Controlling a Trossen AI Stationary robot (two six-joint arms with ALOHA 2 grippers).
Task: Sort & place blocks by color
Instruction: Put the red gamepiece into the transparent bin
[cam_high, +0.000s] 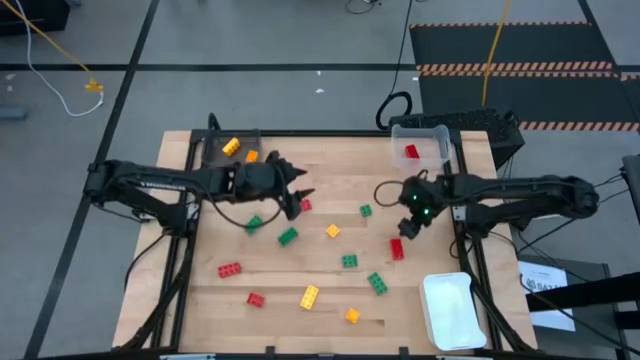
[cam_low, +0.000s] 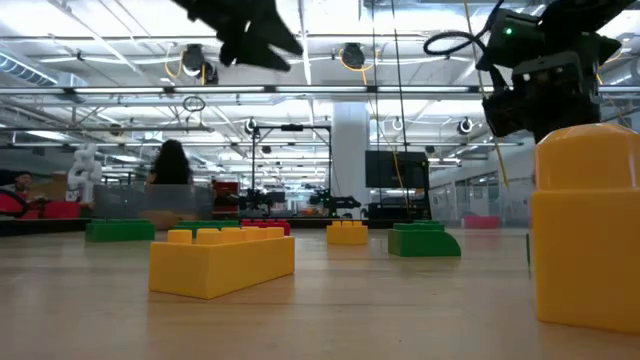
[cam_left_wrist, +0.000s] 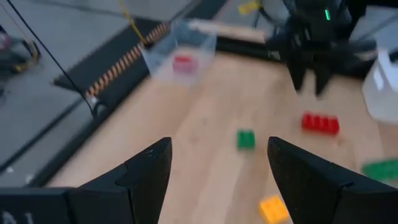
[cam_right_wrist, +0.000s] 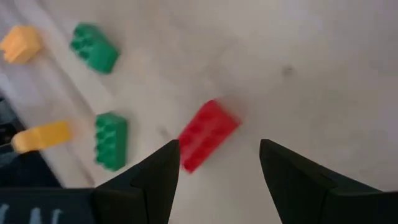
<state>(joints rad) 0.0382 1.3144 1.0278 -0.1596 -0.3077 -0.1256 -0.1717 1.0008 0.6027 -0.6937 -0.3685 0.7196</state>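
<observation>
Red, green, yellow and orange toy blocks lie scattered flat on the wooden table (cam_high: 330, 180). My left gripper (cam_high: 297, 192) (cam_left_wrist: 217, 165) hangs open in the air over the table's middle, beside a small red block (cam_high: 305, 205). My right gripper (cam_high: 408, 230) (cam_right_wrist: 217, 165) is open too, held above the table and pointing down. A red block (cam_right_wrist: 208, 134) (cam_high: 397, 248) lies on the wood just ahead of its fingertips. In the low view both grippers, left (cam_low: 250, 35) and right (cam_low: 535, 90), stay well off the tabletop.
A clear bin (cam_high: 432, 135) at the far edge holds one red block (cam_high: 411, 151). A dark tray (cam_high: 212, 152) far left holds a yellow and an orange block. A white bin (cam_high: 452, 312) sits at the near right corner. Green blocks (cam_high: 288, 236) (cam_high: 349, 261) and yellow ones (cam_high: 310, 296) lie between the arms.
</observation>
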